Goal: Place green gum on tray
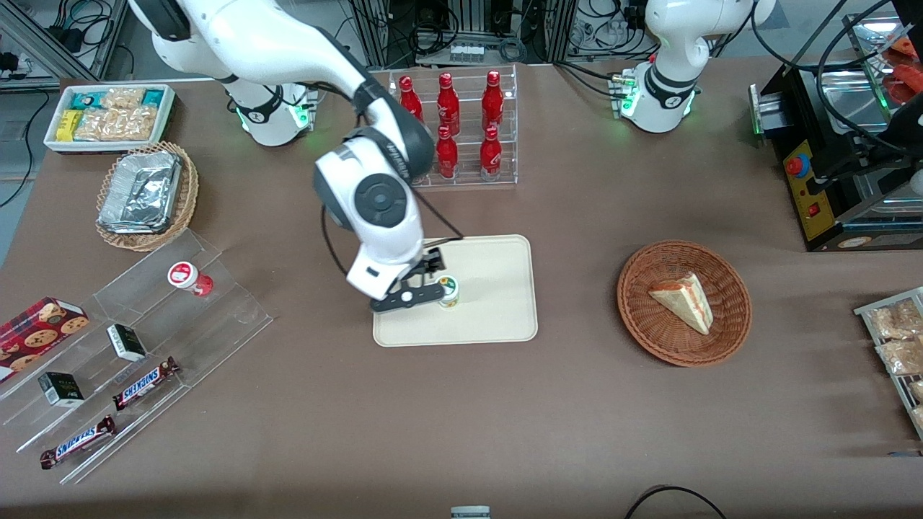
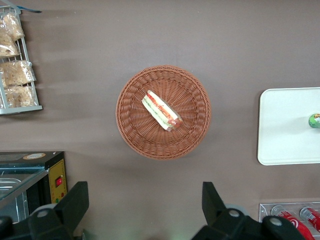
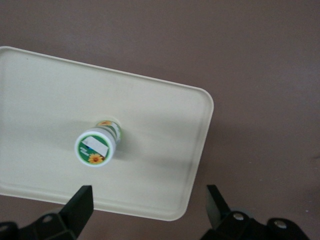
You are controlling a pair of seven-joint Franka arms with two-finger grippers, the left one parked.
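the green gum (image 1: pixel 450 291) stands upright on the tray (image 1: pixel 497 288), lid up, just below the middle of the front frame. it rests on the half of the tray toward the working arm's end of the tabletop (image 1: pixel 505 418), nearer the camera-side rim than the rim by the bottle rack. from the right wrist camera the gum (image 3: pixel 96 145) shows its white lid with a green ring and a small flower mark, standing free on the cream tray (image 3: pixel 165 150) with bare plastic all around it. the left wrist camera catches only a sliver of it, the gum (image 2: pixel 314 120) at the frame's right edge on the tray (image 2: pixel 282 125).

the tool (image 1: pixel 422 287) hangs above the tray, close over the gum in the front view. its two fingers are spread wide with nothing between them; in the wrist view the fingertips (image 3: pixel 82 202) sit apart from the bottle, not touching it, and the tool (image 3: pixel 147 205) is empty.

in the left part of the front frame, a red-lidded bottle (image 1: pixel 189 277) stands upright on a clear stepped rack (image 1: pixel 216 317), well apart from the tray. in the right half, toward the parked arm's end, a round wicker basket (image 1: pixel 728 317) holds a sandwich wedge (image 1: pixel 683 301). above the tray in the frame, a clear rack of red bottles (image 1: pixel 461 126) stands near the arm bases.
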